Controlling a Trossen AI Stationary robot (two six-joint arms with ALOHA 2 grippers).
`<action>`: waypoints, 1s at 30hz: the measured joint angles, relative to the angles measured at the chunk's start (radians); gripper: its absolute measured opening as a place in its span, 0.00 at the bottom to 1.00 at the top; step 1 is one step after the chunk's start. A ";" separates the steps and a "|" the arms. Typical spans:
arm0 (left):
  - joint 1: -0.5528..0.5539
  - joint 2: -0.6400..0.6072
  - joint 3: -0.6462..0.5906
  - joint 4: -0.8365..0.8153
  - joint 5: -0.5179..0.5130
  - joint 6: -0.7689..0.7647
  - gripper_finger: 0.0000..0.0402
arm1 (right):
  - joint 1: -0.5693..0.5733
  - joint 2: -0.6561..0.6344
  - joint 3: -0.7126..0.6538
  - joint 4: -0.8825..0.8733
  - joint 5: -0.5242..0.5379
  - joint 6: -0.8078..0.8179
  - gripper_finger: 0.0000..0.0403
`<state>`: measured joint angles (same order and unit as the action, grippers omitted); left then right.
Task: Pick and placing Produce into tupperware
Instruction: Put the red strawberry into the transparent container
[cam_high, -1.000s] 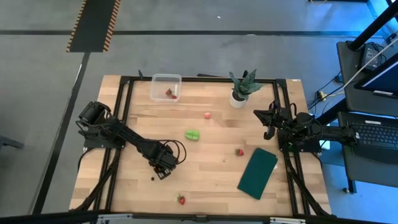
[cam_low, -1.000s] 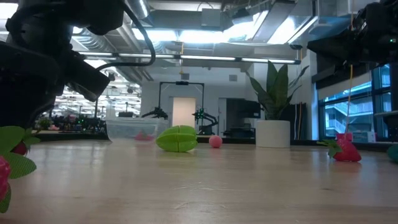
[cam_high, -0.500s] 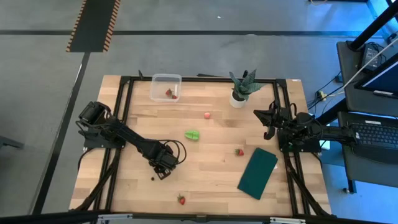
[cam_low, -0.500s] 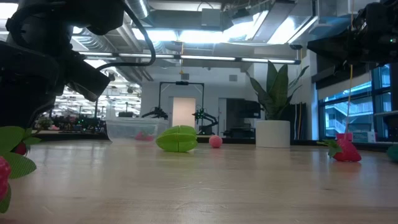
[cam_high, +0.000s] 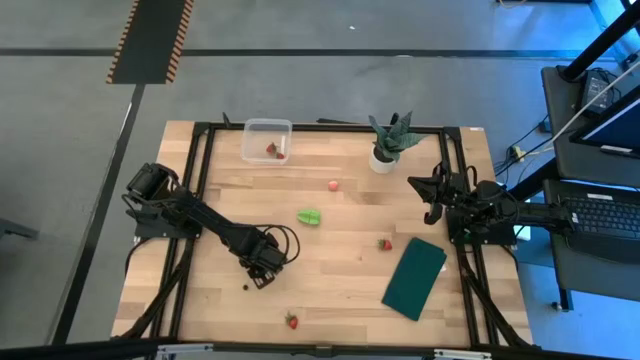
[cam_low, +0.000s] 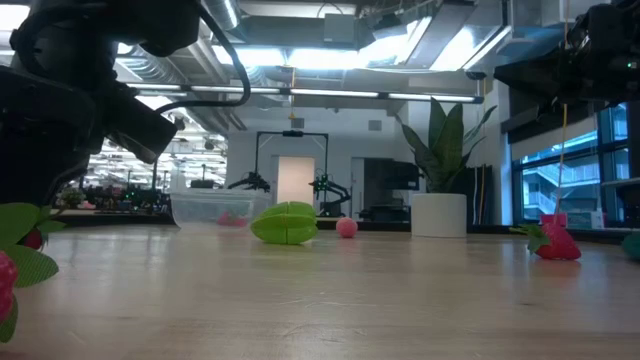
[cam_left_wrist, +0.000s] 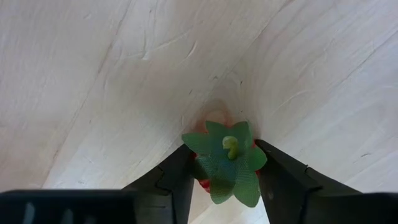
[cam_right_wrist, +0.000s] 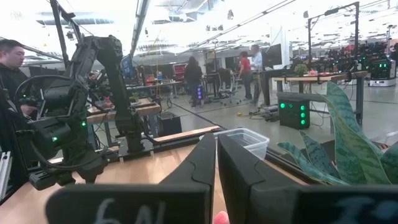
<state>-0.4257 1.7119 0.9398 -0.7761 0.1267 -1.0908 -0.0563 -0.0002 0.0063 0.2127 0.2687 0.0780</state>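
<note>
Task status, judged from the present layout: early stage, most produce not yet in the container.

Left side, high view: left gripper low over the pale wooden table, toward the front-left area. Left wrist view: both dark fingers closed against a small red strawberry with a green leafy cap, berry touching the tabletop, not yet lifted. Judged step: grasp made, lift and carry to the tub outstanding.

Rear left: small clear plastic rectangular tub with rounded corners near the back edge, two red strawberries already inside. Count placed: two, as far as visible.

Front centre: another tiny red strawberry loose near the front edge, well apart from the tub.

Centre: bright green lumpy piece loose on the table. Farther back, small pinkish round fruit loose, between tub and spiky green plant in a white pot.

Right of centre: one more red strawberry loose, just beside the flat dark green rectangle.

Right side: right gripper parked at the right table edge, raised, holding nothing; right wrist view shows fingers nearly together, only a narrow slit between them.

Remaining: the gripped berry plus four loose items.
</note>
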 joint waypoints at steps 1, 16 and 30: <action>0.000 0.000 0.001 0.000 0.007 0.002 0.37 | 0.000 0.000 0.000 0.000 0.000 0.000 0.05; 0.079 -0.005 0.133 -0.076 -0.053 0.140 0.36 | 0.000 0.000 0.000 0.001 0.000 -0.002 0.05; 0.339 -0.006 0.538 -0.514 -0.441 0.529 0.38 | 0.000 0.000 0.000 0.003 0.000 -0.003 0.05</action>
<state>-0.0866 1.7061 1.4776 -1.2902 -0.3145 -0.5619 -0.0563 -0.0002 0.0063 0.2157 0.2687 0.0750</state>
